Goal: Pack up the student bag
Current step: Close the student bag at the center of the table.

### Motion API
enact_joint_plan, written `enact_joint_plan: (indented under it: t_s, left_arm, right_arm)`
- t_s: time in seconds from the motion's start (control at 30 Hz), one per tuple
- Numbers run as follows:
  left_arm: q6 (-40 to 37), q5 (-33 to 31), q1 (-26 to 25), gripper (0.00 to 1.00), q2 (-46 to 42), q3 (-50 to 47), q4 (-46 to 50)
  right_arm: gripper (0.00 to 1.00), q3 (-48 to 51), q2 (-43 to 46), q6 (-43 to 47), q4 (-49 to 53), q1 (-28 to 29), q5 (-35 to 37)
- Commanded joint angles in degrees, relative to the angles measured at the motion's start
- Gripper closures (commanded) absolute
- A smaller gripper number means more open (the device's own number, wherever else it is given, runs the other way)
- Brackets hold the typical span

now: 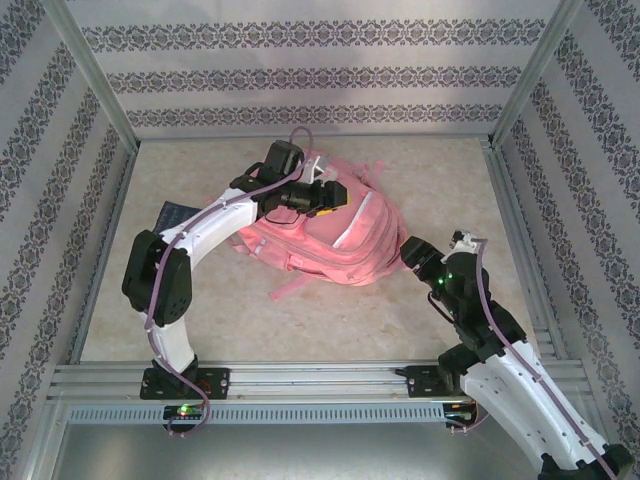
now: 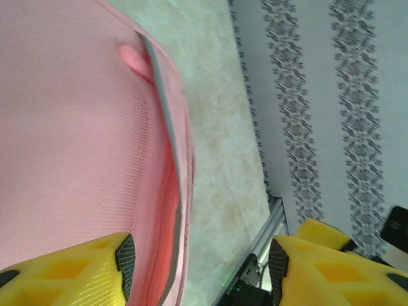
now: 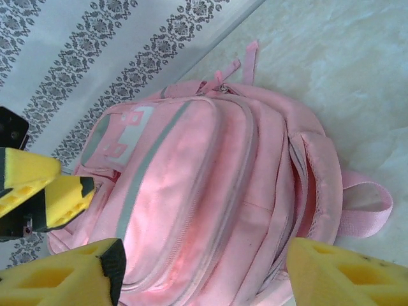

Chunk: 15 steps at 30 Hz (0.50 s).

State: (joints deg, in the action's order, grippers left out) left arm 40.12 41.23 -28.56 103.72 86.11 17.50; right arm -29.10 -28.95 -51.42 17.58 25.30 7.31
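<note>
Pale marbled counter (image 1: 400, 330), damask-striped walls (image 1: 300, 80) — a large soft pink fabric backpack (image 1: 340, 240) is lying flat; left tool (image 2: 197, 255) and right tool (image 3: 204, 261) are hanging spread.

Bag (image 1: 330, 245): we see pink all over, with grey trim and a white patch.
Table (image 1: 330, 330): we find it beige, faintly marbled.
Walls (image 1: 300, 75): we note white with grey floral stripes.
Arms (image 1: 215, 235): white shells, black joints.
Fingers (image 2: 70, 274): yellow, with black pads.
Cable (image 1: 484, 280): purple.
</note>
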Motion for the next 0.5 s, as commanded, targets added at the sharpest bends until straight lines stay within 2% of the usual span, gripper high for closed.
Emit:
enact_joint_plan:
  t_s: [0.0, 0.13, 0.23, 0.37, 0.47]
  left_arm:
    - [-4.89, -8.81, 4.76, 0.39, -6.56, -0.61, 7.29]
    - [-3.09, -20.14, 15.53, 0.36, -13.05, -5.97, 12.57]
    - [0.66, -30.33, 24.11, 0.26, -17.22, -11.89, 13.84]
    - [5.2, -33.73, 33.52, 0.21, -17.25, -15.93, 13.96]
    - [6.51, -34.55, 37.29, 0.21, -13.22, -15.01, 15.27]
  right_arm:
    - [0.36, -2.78, -1.34, 4.65, 0.65, 2.16, -1.19]
    - [0.41, -2.93, -4.99, 7.22, -0.08, 6.08, -0.03]
    - [0.41, -3.56, -8.56, 8.72, -0.86, 9.33, 0.98]
    - [0.42, -4.59, -12.52, 10.45, -1.83, 13.05, 2.38]
    - [0.42, -4.92, -14.47, 10.81, -2.35, 14.57, 2.96]
